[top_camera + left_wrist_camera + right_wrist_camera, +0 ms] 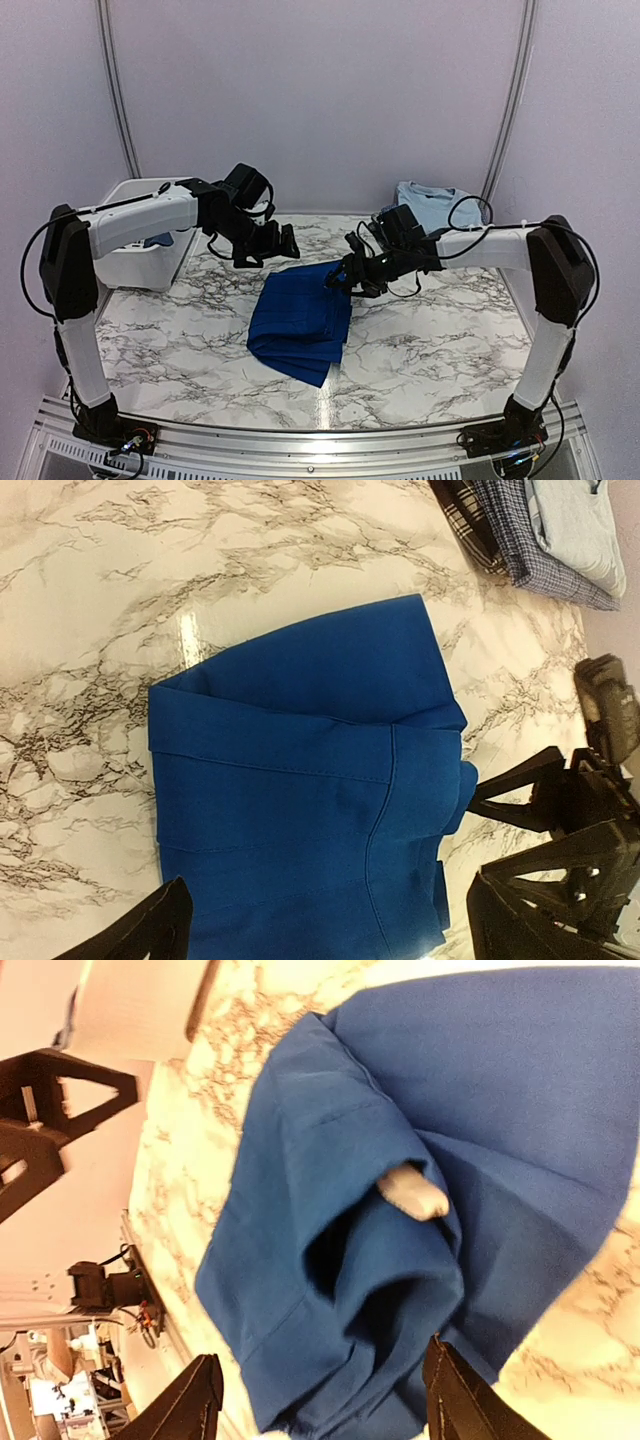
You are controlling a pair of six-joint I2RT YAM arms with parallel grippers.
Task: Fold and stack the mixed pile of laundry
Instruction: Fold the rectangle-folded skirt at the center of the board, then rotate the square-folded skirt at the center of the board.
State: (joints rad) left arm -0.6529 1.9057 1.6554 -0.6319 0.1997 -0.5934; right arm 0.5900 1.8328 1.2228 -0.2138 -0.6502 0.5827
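Far corner of royal blue garment (300, 322) lies beneath the right tool (339, 283)

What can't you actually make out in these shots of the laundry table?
The white bin, top view: the left arm covers most of it, contents only partly seen.
Top view: the right arm hides whatever lies under the light blue T-shirt.
Left wrist view: the frame edge cuts off the plaid piece and navy check shirt.
The royal blue garment: folds hide what type it is.
Its pale tag, right wrist view: too blurred to read.
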